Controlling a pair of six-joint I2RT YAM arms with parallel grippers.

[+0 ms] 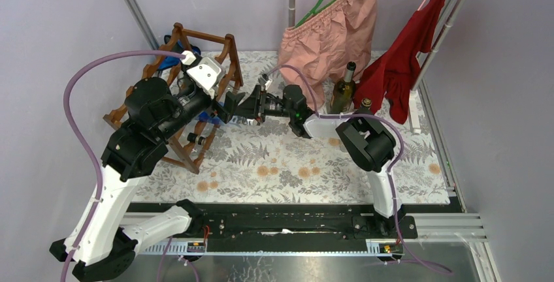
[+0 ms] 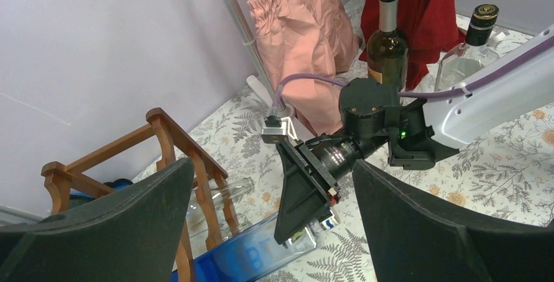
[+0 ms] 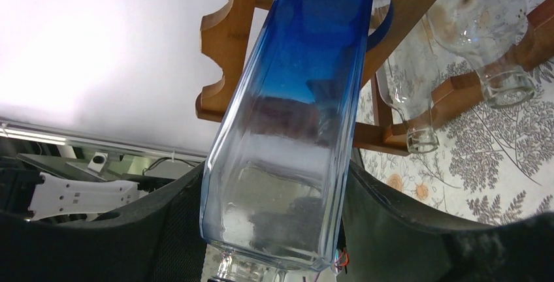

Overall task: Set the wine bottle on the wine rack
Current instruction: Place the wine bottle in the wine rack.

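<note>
Right gripper (image 3: 274, 220), jaws partly closed, is clamping the clear end of a blue-tinted square wine bottle (image 3: 307, 66). The bottle's blue end is reaching into the reddish-brown wine rack (image 3: 228, 53) at far left. Left gripper (image 2: 271, 230) is hovering nearby, wide open and empty. Seating and release look not yet done.

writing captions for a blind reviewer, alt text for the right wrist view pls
The right gripper clamps a square-sided blue glass bottle, its far end pointed toward the reddish-brown wooden wine rack. Two clear glass bottles lie in the rack, necks toward the camera, above a fern-print tablecloth.
</note>
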